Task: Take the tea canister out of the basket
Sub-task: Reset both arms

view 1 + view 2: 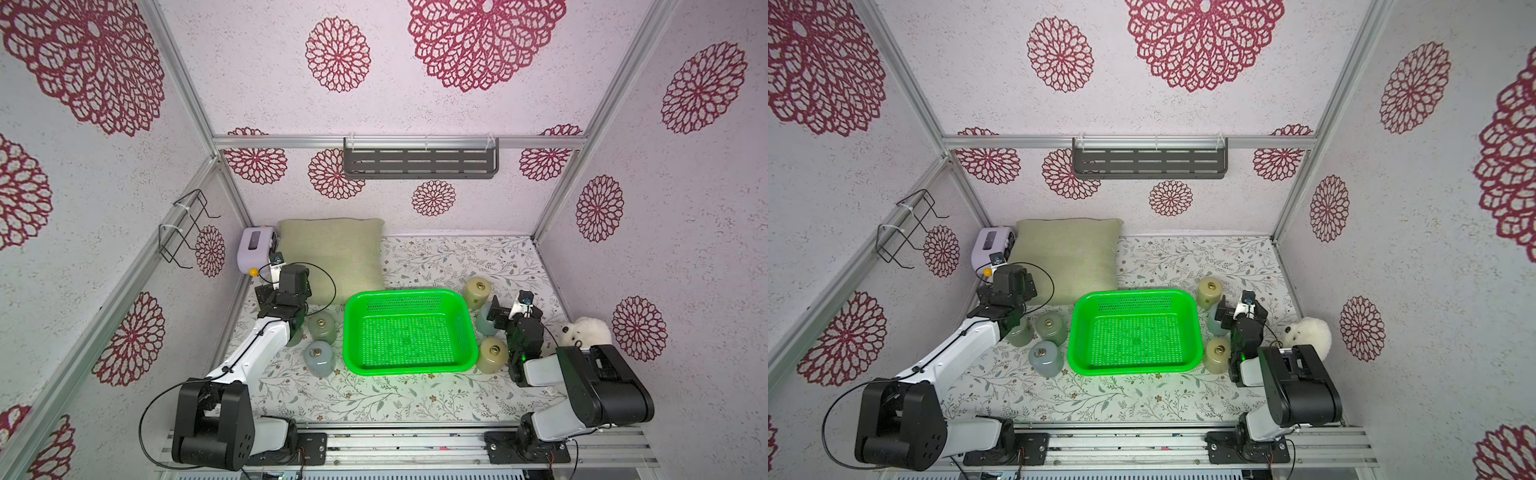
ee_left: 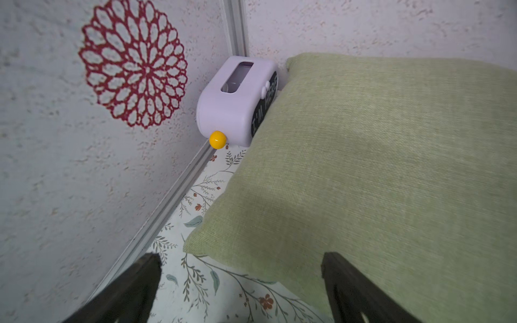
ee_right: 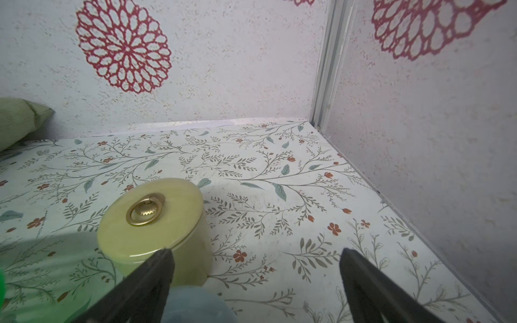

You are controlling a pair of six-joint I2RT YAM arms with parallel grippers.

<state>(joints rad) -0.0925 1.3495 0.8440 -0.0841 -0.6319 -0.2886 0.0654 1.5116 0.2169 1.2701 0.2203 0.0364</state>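
Six tea canisters (image 1: 1050,326), one green basket (image 1: 348,332), one cushion (image 1: 332,253), one plush bear (image 1: 586,330) and one lilac box (image 1: 253,247).

Basket (image 1: 409,370) central, canisters (image 1: 319,358) on both sides — pillow (image 1: 332,257) behind

The bright green perforated basket (image 1: 411,370) is sitting upright on the counter (image 1: 374,399). Lidded tea canisters (image 1: 319,357) are standing outside, flanking it.
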